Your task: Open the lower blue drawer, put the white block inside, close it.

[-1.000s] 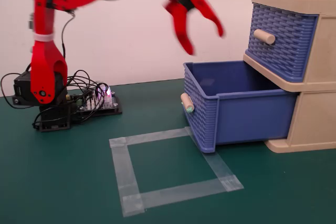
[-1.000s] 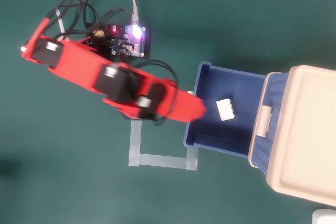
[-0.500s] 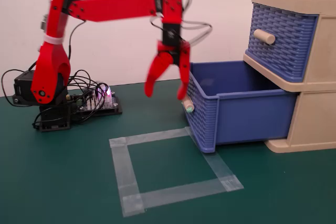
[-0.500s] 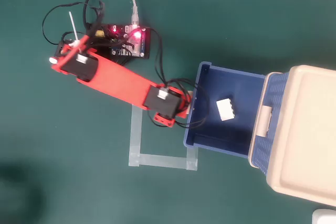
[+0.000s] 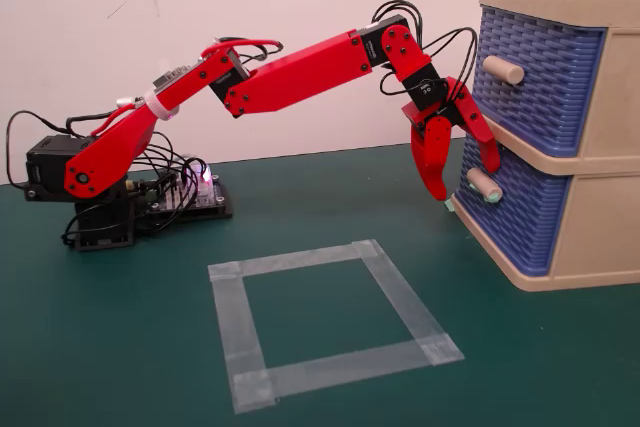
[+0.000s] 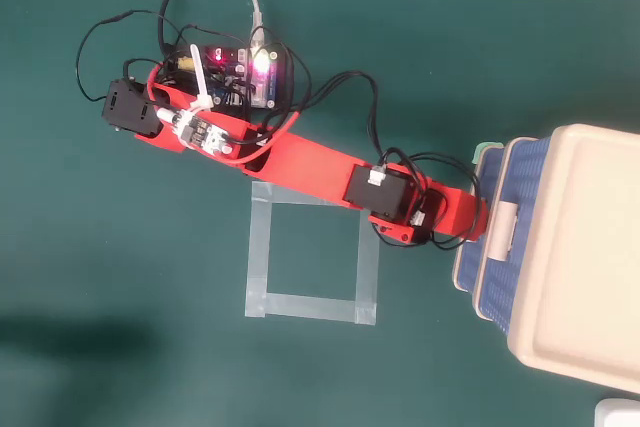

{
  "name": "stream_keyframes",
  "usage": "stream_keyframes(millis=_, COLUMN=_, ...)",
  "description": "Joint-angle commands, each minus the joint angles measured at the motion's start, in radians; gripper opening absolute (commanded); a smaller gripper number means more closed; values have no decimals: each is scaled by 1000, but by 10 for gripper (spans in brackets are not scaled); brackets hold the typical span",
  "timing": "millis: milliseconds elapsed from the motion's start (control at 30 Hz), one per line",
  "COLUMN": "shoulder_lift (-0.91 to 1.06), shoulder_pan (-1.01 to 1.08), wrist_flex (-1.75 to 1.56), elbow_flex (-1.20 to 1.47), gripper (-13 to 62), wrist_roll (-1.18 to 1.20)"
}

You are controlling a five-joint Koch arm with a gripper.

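Gripper (image 5: 462, 179) spread, jaws straddling peg handle (image 5: 484, 187) of lower blue drawer (image 5: 515, 211) — drawer pushed in, flush in beige cabinet (image 5: 600, 197) at table's right edge. White block not visible, likely inside. You judge: drawer light, slides easily — push gently at handle.

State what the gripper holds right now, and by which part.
Nothing. The gripper is open, its red fingers spread in front of the lower blue drawer, beside its handle, clamping neither.

The green table (image 5: 120, 347) before the beige cabinet (image 5: 600, 217) is left free; only the flat tape square (image 5: 330, 322) is laid there.
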Motion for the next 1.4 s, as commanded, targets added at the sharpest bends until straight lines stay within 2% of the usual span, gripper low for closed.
stream_keyframes(millis=0, shoulder_lift=75, shoulder_pan=-17, wrist_flex=-35, elbow_flex=-117, gripper=341, wrist_roll=5)
stream_keyframes(millis=133, shoulder_lift=305, shoulder_pan=21, wrist_flex=436, elbow_flex=-112, gripper=339, wrist_roll=3)
stream_keyframes(millis=233, shoulder_lift=468, shoulder_pan=137, wrist_flex=686, elbow_flex=-80, gripper=340, wrist_roll=-12)
stream_keyframes(millis=400, shoulder_lift=769, shoulder_pan=328, wrist_flex=655, elbow_flex=494, gripper=340, wrist_roll=-117)
stream_keyframes(millis=500, shoulder_lift=985, shoulder_pan=529, wrist_flex=640, elbow_flex=960, gripper=339, wrist_roll=-367)
stream_keyframes(millis=567, shoulder_lift=1154, shoulder_pan=701, wrist_flex=592, elbow_flex=1244, gripper=339, wrist_roll=-629)
stream_keyframes(millis=733, shoulder_lift=1417, shoulder_pan=1085, wrist_flex=342, elbow_flex=1848, gripper=339, wrist_roll=-1183)
stream_keyframes(millis=900, shoulder_lift=1571, shoulder_pan=1269, wrist_flex=103, elbow_flex=2261, gripper=340, wrist_roll=-1439)
stream_keyframes(millis=1000, shoulder_lift=1660, shoulder_pan=1290, wrist_flex=103, elbow_flex=2347, gripper=339, wrist_roll=-1447)
stream_keyframes(millis=1133, shoulder_lift=1658, shoulder_pan=1290, wrist_flex=253, elbow_flex=2350, gripper=339, wrist_roll=-1485)
stream_keyframes(millis=1367, shoulder_lift=1657, shoulder_pan=1289, wrist_flex=259, elbow_flex=2350, gripper=344, wrist_roll=-1562)
